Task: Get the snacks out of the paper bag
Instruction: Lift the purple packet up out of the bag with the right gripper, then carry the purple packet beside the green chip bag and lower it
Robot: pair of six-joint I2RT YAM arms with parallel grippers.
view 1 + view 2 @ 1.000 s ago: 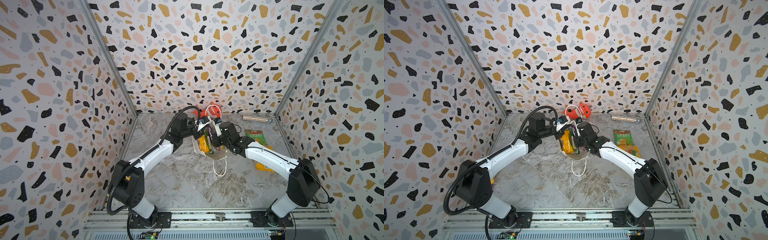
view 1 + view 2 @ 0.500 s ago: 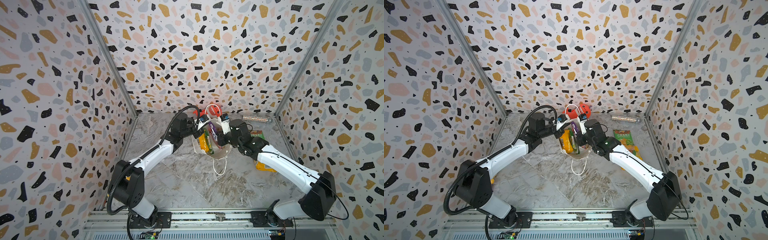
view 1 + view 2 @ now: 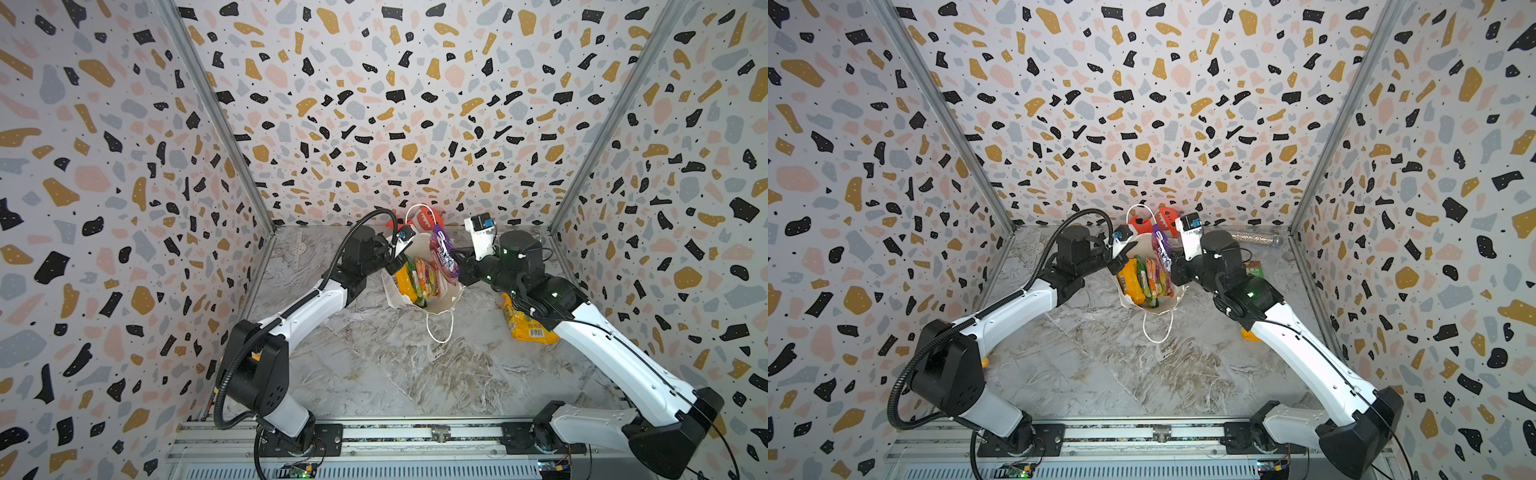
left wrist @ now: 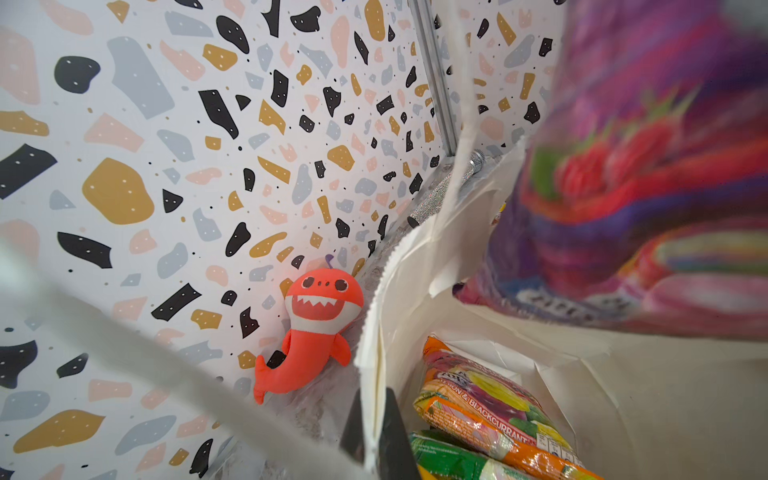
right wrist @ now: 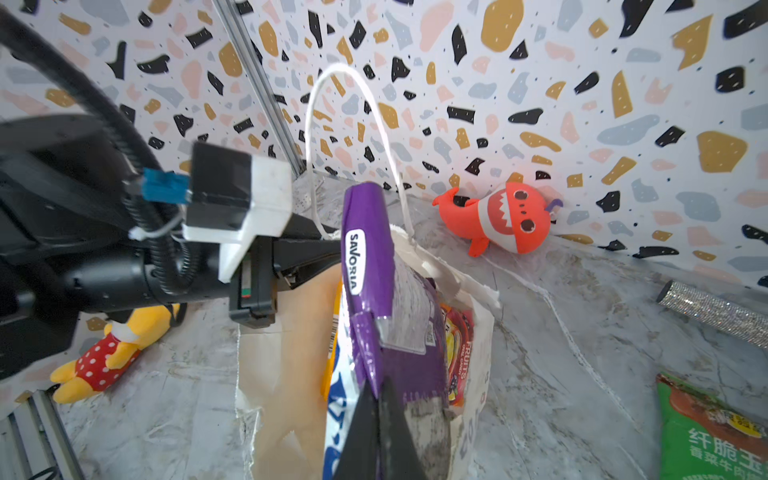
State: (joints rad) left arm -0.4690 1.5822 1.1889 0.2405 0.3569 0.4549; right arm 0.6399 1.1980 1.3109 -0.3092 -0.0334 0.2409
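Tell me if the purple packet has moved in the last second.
Yes: the right gripper has lifted the purple packet higher above the paper bag rim, toward the shark plush.

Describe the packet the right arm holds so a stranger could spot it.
Find the white paper bag standing near the back wall. Sticking up from its open top, pinched by the right fingers, is a purple packet. Its neighbours in the bag are orange, yellow and green.

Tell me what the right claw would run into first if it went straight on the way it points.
Probably the left claw, shut on the rim of the paper bag across the opening. The purple packet clamped in the right claw would touch it first, though depth is unclear.
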